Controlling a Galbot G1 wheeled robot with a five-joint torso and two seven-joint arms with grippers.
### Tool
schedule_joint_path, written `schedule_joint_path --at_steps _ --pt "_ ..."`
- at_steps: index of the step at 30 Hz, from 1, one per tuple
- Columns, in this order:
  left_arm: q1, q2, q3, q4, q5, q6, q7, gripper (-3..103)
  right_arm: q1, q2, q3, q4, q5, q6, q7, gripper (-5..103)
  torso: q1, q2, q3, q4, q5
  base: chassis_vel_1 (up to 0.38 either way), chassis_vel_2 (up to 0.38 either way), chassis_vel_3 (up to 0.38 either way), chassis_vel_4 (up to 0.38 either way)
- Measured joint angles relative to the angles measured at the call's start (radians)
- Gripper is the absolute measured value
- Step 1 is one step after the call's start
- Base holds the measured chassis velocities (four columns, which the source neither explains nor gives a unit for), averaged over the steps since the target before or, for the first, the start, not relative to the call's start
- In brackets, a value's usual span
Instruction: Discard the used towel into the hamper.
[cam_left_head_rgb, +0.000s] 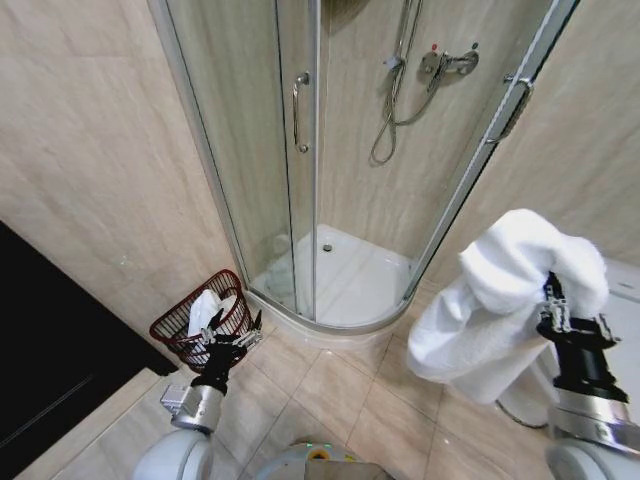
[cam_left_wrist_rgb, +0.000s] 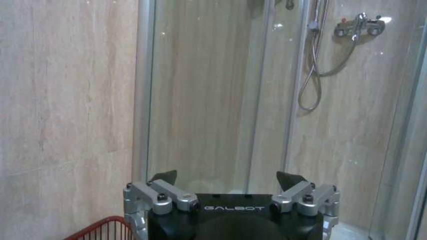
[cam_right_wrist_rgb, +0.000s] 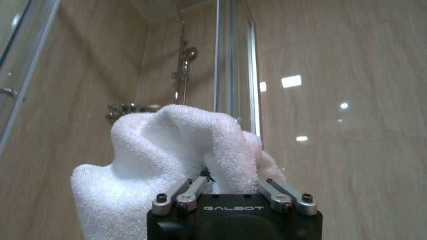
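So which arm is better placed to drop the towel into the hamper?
Probably the right: the right gripper already holds the towel, though the hamper sits beside the open left gripper, so it must cross over.

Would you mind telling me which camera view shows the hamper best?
The head view: the hamper shows whole, on the floor beside the shower. The left wrist view catches just a rim sliver; the right wrist view faces elsewhere.
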Motion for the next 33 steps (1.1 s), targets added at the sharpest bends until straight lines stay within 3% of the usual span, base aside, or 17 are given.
schedule_joint_path --at_steps 33 --pt "0.0 0.0 0.0 0.0 0.0 0.0 0.0 100 -0.065 0.095 -0.059 0.111 -0.08 0.056 -0.001 20 0.065 0.148 0.083 0.0 0.0 0.0 0.0 0.0 0.0"
